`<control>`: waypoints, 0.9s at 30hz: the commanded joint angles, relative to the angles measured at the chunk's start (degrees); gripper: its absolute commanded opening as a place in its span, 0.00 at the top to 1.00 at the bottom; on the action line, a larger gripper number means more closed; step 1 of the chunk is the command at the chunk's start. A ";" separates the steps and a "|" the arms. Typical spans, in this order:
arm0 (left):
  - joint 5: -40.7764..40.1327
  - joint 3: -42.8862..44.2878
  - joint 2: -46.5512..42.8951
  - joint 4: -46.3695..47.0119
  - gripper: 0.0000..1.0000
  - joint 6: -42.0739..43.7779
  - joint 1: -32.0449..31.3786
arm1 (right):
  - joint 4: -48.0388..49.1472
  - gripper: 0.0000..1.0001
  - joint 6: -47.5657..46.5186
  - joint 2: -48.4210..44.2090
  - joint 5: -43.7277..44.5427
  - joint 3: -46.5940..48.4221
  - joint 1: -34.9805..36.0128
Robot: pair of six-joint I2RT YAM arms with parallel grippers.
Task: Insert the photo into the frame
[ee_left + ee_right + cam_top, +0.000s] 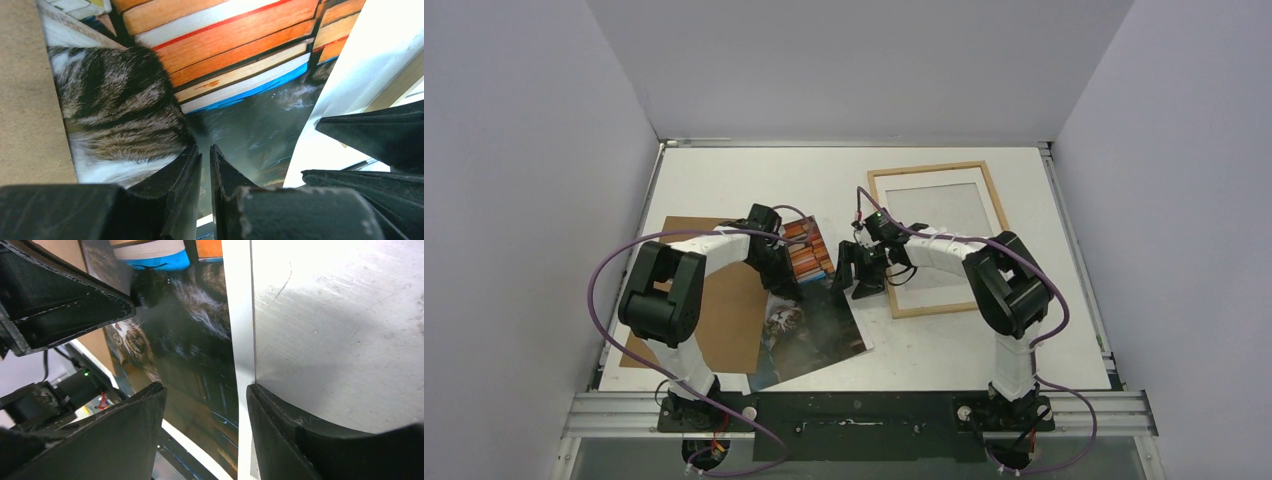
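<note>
Top external view: we find the photo point(819, 330) lying picture-side up near the middle of the table point(944, 350), its left part under the brown backing board point(724, 320). The frame point(924, 168) lies flat to the right, near the photo but apart from it, so the print is not yet in it. The left gripper point(786, 280) sits on the photo's face, by the book end. The right gripper point(856, 280) sits at the photo's right edge, between photo and frame. We judge that the arms are placed so that one can hold the print down while the other takes the free side for the transfer.

Left wrist view: the fingers point(185, 170) are drawn almost together, leaving only a thin slot. The glossy surface with the tabby and the orange books runs into that slot. We read this as a press on the photo from above, though the contact itself is hidden. The backing board shows at the left.

Right wrist view: the fingers point(280, 430) stand well apart and hold nothing. They straddle the photo's white edge, one over the dark print, the other over bare table. We judge that this placement prepares a grasp of that edge; thin glossy paper lying flat offers little purchase, so a slip is the risk
</note>
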 commanded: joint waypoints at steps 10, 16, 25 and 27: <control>-7.93 -0.62 5.40 -0.25 0.89 -4.73 -1.73 | 17.75 0.38 6.57 -1.61 -10.05 -9.85 -1.79; -8.72 -0.53 5.47 -0.51 0.89 -5.52 -1.82 | 8.12 0.35 2.93 -5.55 -6.69 -12.44 -4.34; -8.50 -0.52 5.71 -0.70 0.89 -5.65 -1.90 | 0.50 0.34 -1.46 -9.69 -3.92 -14.31 -4.12; -8.10 -0.73 5.69 -0.65 0.90 -5.65 -2.04 | 0.02 0.35 -1.96 -9.77 -4.37 -15.07 -3.33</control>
